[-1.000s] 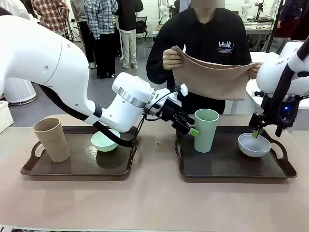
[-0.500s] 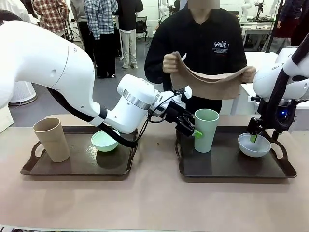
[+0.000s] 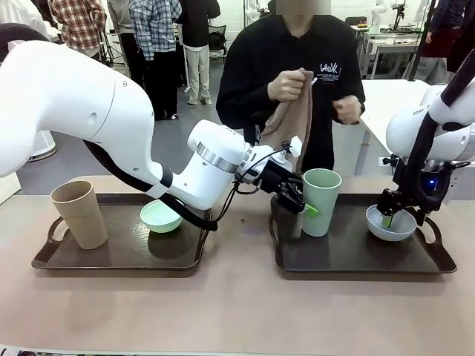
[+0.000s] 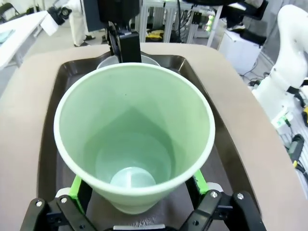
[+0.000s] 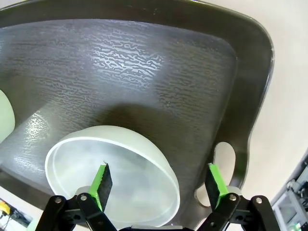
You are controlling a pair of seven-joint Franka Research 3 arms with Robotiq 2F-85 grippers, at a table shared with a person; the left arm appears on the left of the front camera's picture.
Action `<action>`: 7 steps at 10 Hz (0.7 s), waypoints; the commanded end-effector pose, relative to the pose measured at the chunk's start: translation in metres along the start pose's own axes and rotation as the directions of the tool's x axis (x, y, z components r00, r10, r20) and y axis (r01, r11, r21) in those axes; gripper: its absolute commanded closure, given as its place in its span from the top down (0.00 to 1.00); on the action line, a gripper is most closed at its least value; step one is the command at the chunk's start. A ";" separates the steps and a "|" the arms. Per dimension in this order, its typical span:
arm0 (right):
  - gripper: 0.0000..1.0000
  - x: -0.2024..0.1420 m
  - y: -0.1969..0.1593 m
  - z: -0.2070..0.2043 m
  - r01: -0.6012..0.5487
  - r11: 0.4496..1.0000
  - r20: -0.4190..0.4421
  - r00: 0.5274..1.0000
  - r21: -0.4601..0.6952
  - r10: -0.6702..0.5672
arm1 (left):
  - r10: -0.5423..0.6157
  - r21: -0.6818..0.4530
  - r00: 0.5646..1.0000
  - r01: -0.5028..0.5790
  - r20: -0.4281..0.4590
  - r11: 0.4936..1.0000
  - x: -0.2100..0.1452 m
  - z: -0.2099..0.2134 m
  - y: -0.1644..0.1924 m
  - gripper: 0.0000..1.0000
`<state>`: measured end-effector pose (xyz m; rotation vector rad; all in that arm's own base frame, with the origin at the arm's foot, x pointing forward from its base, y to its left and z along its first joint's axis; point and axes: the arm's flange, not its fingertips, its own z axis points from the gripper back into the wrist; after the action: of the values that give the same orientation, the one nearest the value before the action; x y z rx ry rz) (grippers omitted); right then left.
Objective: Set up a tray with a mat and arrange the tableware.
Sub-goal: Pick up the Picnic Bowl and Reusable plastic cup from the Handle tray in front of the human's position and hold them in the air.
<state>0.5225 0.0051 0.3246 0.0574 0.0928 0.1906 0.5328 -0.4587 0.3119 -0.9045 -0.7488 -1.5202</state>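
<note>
Left arm (image 3: 215,163) reaches across the middle to the right-hand tray (image 3: 349,256), and its jaws stand apart around the sage green cup (image 3: 320,202). The cup is upright on the tray's left part. From the left wrist, one green pad (image 4: 75,186) sits on each side of the cup (image 4: 134,144), low on its wall. Whether they touch it, I cannot tell.

Over to the right arm (image 3: 430,133) — it hangs down over the pale bowl (image 3: 391,224) at the right end of the same tray. Its jaws are apart too, straddling the rim. In the right wrist view one pad (image 5: 102,182) is down inside the bowl (image 5: 120,178). The other (image 5: 216,179) is outside it, by the handle cut-out of the tray (image 5: 144,72).

The left-hand tray (image 3: 119,252) carries the tan cup (image 3: 79,213), upright at its left end. The mint green bowl (image 3: 161,216) sits near the middle, partly behind the left arm. Both trays lie side by side on the counter (image 3: 237,311).

Across the counter the person holds the brown mat (image 3: 293,122) — it hangs bunched from the raised hand (image 3: 288,85) at chest height. The other hand (image 3: 346,109) is closed, just off to the side.
</note>
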 end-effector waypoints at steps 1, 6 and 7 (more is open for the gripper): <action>1.00 0.002 -0.004 -0.003 -0.022 0.999 0.016 1.000 0.030 0.021 | -0.068 0.033 0.997 0.066 0.042 0.997 -0.001 -0.013 0.008 1.00; 0.00 0.001 -0.005 -0.006 -0.052 0.998 0.030 0.998 0.026 0.051 | -0.051 0.048 0.994 0.047 0.094 0.998 -0.006 -0.020 0.014 0.44; 0.00 0.001 -0.006 -0.006 -0.051 0.998 0.030 0.998 0.025 0.050 | -0.048 0.049 0.995 0.044 0.090 0.998 -0.006 -0.017 0.012 0.00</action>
<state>0.5230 0.0039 0.3240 0.0639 0.0889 0.2305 0.5468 -0.4746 0.2968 -0.9349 -0.8337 -1.5051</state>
